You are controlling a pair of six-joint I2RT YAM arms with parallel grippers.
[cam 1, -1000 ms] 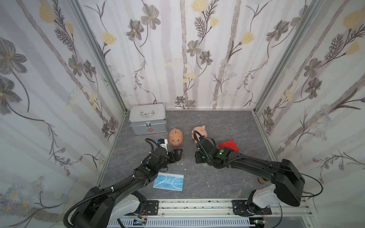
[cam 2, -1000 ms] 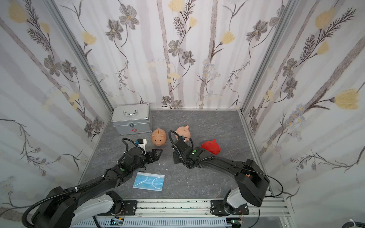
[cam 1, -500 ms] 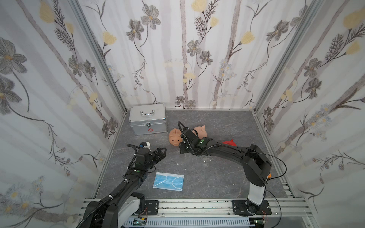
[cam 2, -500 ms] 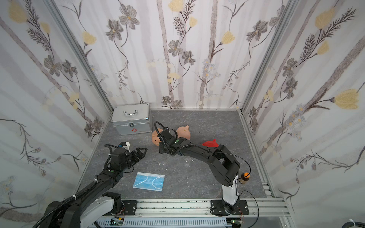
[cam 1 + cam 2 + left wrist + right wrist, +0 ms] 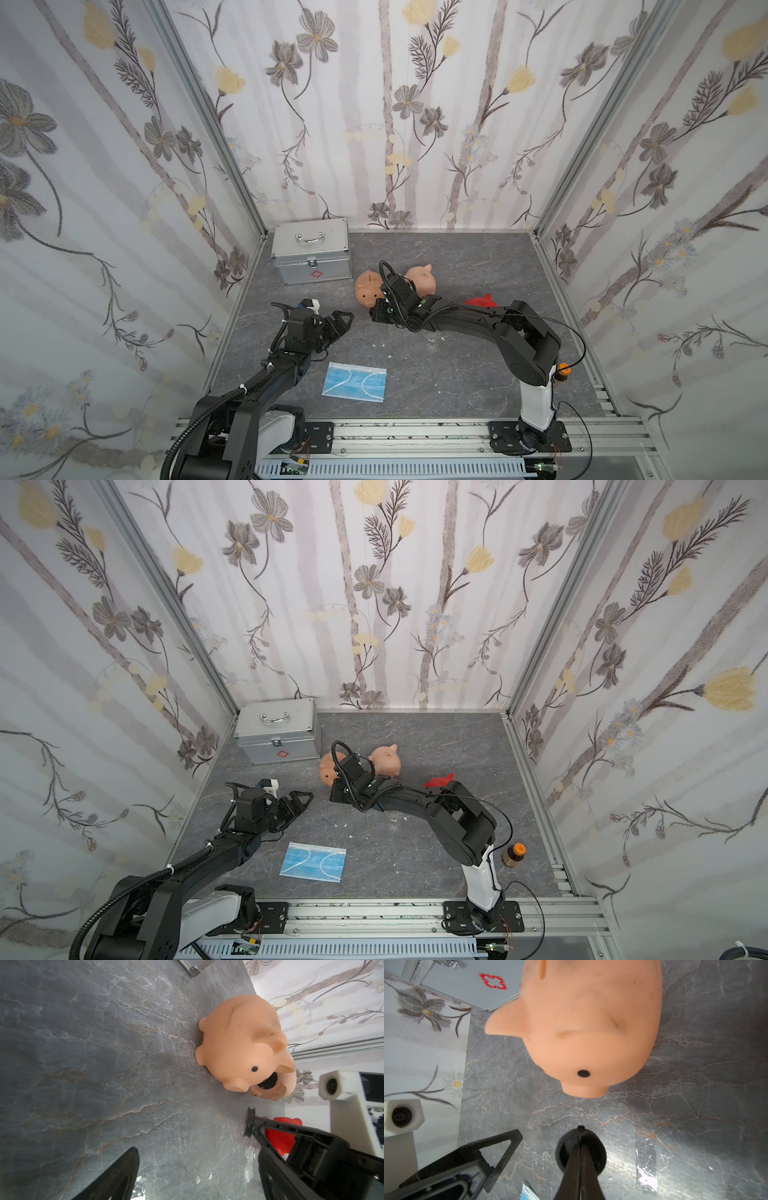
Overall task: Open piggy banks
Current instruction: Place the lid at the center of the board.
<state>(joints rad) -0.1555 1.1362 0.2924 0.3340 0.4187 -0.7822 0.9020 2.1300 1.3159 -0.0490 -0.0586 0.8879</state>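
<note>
Your right gripper point(image 5: 376, 312) is pinched tight on a black plug point(image 5: 599, 1157), low over the floor just in front of the near pig point(image 5: 368, 286). So one bank looks opened, but you can't tell which from here. Your left gripper point(image 5: 345, 321) has its fingers point(image 5: 348, 316) spread wide with nothing between them, close to the right one and aimed at the pigs.

The near pig stands upright near the case point(image 5: 309, 249), belly down, so its plug is hidden. The far pig point(image 5: 422, 278) lies on its side to the right of it, with a clear gap between them. Its belly plug point(image 5: 330, 1082) is in place and shows in the left wrist view. The red pig point(image 5: 480, 300) is mostly hidden behind your right arm.

Next, probably: set the black plug on bare floor, clear of the mask point(image 5: 353, 382). Then take the far pig, since its plug shows. Steady the body with your left and pinch the plug rim with your right. The near pig needs tipping first.
</note>
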